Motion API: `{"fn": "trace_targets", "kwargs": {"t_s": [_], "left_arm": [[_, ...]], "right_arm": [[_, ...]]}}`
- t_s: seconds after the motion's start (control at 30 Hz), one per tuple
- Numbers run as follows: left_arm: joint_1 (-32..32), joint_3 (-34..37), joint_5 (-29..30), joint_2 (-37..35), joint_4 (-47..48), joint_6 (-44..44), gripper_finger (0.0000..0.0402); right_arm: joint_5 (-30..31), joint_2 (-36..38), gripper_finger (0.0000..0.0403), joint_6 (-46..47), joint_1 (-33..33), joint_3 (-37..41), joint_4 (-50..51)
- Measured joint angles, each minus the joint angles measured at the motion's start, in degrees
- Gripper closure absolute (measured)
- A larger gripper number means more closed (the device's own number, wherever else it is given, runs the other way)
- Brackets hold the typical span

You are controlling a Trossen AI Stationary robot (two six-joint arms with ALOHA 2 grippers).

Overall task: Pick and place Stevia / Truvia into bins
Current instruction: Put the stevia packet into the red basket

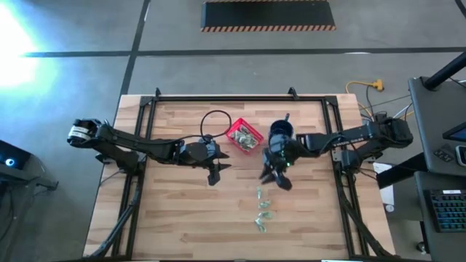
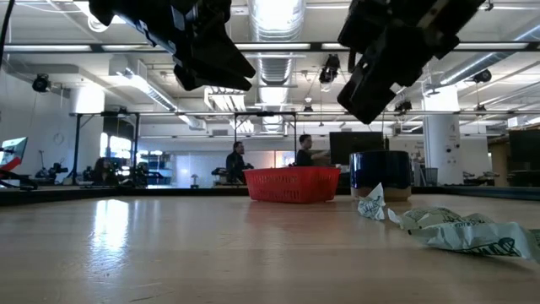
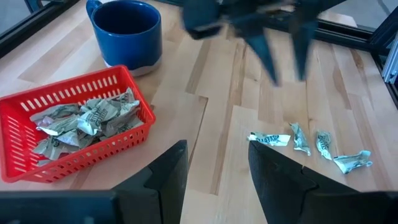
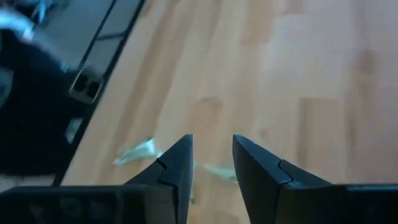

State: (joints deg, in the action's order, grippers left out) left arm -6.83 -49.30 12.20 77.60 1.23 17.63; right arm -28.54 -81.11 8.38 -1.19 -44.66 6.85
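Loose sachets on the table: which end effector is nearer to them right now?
Right. The right end effector hangs just above the top of the loose sachets; the left end effector sits farther off, below the red basket.

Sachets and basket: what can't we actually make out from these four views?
- Sachets in the red basket: left wrist view shows a crumpled heap; those underneath are hidden, no count.
- Basket contents, low view: its wall hides them.
- Loose sachets, high view: too small to separate.
- Sachets, right wrist view: motion-blurred, partly behind the right gripper fingers.
- Blue mug: inside unseen.
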Motion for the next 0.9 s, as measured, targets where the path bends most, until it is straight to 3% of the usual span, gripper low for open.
{"fn": "trace_targets", "kwargs": {"t_s": [0.1,0.23,0.3,0.47,0.57,0.7,0.9], "left_arm": [[0.00,0.00,0.01,0.00,-0.19,0.00,0.0248],[0.00,0.00,0.01,0.00,-1.05,0.04,0.0248],[0.00,0.00,0.01,0.00,-1.21,0.07,0.0248],[0.00,0.00,-0.25,0.00,-1.18,1.03,0.0248],[0.02,0.00,-4.96,0.00,-1.53,2.01,0.0248],[-1.05,-0.28,-13.71,1.60,-4.46,0.63,0.0248],[-4.43,-4.97,-15.14,9.64,-4.11,-8.44,0.0248]], "right_arm": [[0.70,-0.54,0.0300,-4.38,3.60,0.09,0.34],[14.58,-0.49,0.0302,-9.00,7.61,0.13,0.20],[18.04,-0.52,0.0300,-12.67,8.53,0.17,-0.35],[17.96,-1.74,0.0281,-15.91,8.53,0.19,-1.42],[18.06,-2.33,0.0269,-11.99,8.02,0.20,0.38],[18.07,-2.53,0.0259,-7.34,7.77,0.17,8.20],[16.70,-2.27,0.0257,-0.13,8.34,0.36,26.53]]}}
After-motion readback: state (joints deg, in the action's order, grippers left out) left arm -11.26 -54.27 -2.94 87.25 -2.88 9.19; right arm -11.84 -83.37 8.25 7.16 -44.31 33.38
